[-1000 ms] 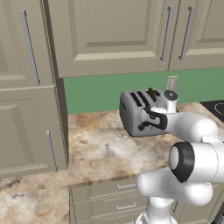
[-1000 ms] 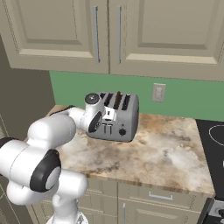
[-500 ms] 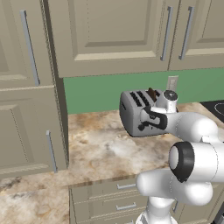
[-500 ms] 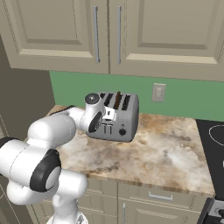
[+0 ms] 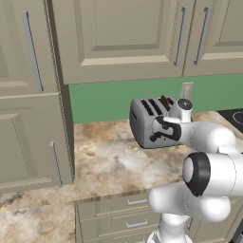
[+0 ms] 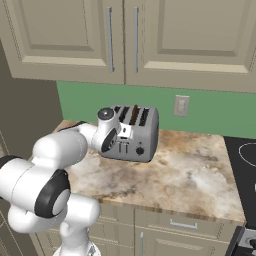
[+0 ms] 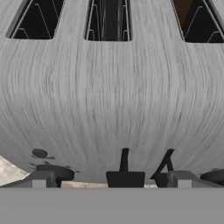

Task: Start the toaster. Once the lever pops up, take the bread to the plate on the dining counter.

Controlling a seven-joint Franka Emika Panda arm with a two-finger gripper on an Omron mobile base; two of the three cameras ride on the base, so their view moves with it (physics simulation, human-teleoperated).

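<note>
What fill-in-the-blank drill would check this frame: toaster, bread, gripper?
1. The bread stands in a slot of the ____.
2. The wall behind the toaster is painted ____.
3. The gripper is ____, its fingertips apart before the toaster's front.
4. Nothing is held by the ____.

Missing words: toaster; green; open; gripper

Marbled beige-brown worktop (image 5: 109, 161) (image 6: 190, 175) runs under the cabinets, with drawers below its near edge. Standing directly on it, toward the far side by the green wall, is the grey four-slot toaster (image 5: 148, 121) (image 6: 134, 134) (image 7: 109, 96). At the right end a black cooktop (image 6: 242, 157) sits flush with the stone. The near stretch of stone in front of the toaster is bare marbling.
</note>
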